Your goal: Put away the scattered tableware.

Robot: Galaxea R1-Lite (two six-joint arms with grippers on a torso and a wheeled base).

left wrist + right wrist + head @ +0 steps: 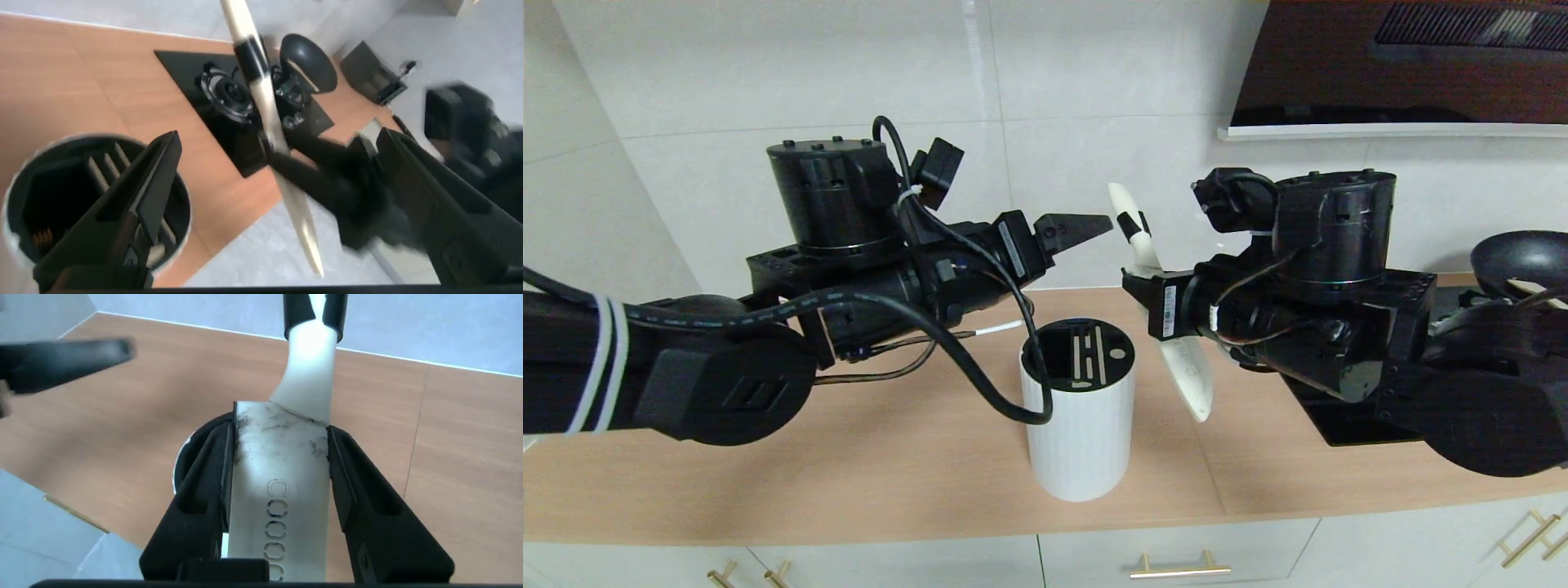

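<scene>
Hovering left of centre, your left gripper [1083, 228] gapes wide and empty above the white utensil holder [1082, 425] on the wooden counter [849, 465]. Just right of the holder, your right gripper [1156, 300] clamps a tilted white knife [1188, 376].

My knife [1188, 376] is cream-white, with 1 black band on the handle and grey marbled smudges on the blade. The holder [1082, 437] is white outside, and its slotted insert [1086, 353] is black. The counter [849, 457] is pale wood-grain tan and the cooktop [1319, 418] is black. My left gripper [1094, 224] and right gripper [1152, 290] are both black.
</scene>
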